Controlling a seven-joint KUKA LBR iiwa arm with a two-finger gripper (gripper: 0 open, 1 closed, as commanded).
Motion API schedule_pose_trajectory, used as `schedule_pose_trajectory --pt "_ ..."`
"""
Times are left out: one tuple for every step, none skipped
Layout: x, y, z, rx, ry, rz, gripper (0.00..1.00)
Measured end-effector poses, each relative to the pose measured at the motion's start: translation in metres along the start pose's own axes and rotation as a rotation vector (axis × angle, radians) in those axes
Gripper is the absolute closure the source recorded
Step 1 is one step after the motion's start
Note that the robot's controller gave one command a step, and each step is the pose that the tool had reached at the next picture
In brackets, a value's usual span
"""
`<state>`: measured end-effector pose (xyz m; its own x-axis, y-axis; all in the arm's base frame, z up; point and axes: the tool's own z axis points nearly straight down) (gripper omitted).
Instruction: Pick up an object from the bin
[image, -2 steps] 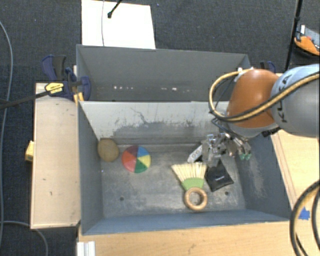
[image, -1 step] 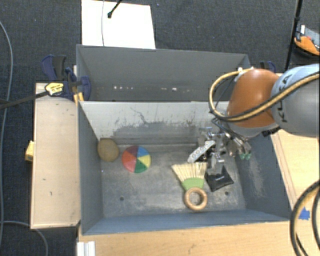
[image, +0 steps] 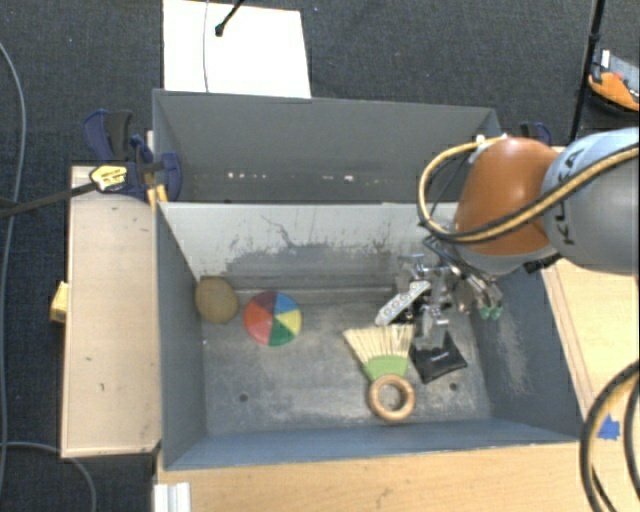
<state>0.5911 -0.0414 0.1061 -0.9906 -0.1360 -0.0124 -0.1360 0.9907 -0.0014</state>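
Bin: grey metal bin (image: 182, 330), scuffed floor. Every place below is given from the shuttlecock.
Far left: dull tan round ball (image: 215, 299), well to the left of the cream-feathered shuttlecock with a green rounded base (image: 381, 352). It sits slightly farther back, near the bin's left wall.
Left: round ball in red, yellow, green and blue segments (image: 272, 318), between the tan ball and the shuttlecock. It is just beside the tan ball and clearly apart from the shuttlecock.
Centre-right: the shuttlecock lies on the floor, right of the bin's middle. Its feathers fan toward the back and left, and its green base points at the front wall.
Just in front: light wooden ring (image: 392, 397), lying flat. It touches or very nearly touches the shuttlecock's green base, on the front-wall side.
Just right: small black blocky piece (image: 438, 361), close beside the shuttlecock's green base. You can't tell whether it is a loose thing or part of the tool above it.
Gripper: your metal gripper (image: 431, 332) is low in the bin, just right of the shuttlecock's feathers. It is directly above the black piece, and its bright metal parts reach toward the feather tips.
Grip state: you can't tell here how far it is open, or whether it has hold of anything.
Nearest things: the shuttlecock and the black piece. The ring is a bit farther off, and both balls are well away.
Far right: rounded orange cover (image: 505, 195) on the arm's wrist with a yellow cable looped round it, behind and to the right of the shuttlecock.
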Motion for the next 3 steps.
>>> schedule_pose_trajectory --pt "0.0 -0.003 0.008 0.001 -0.002 -0.099 0.0" --pt "0.003 -0.005 0.031 0.001 -0.004 -0.366 0.0" --pt "0.005 0.015 0.031 0.004 -0.017 -0.445 1.0"
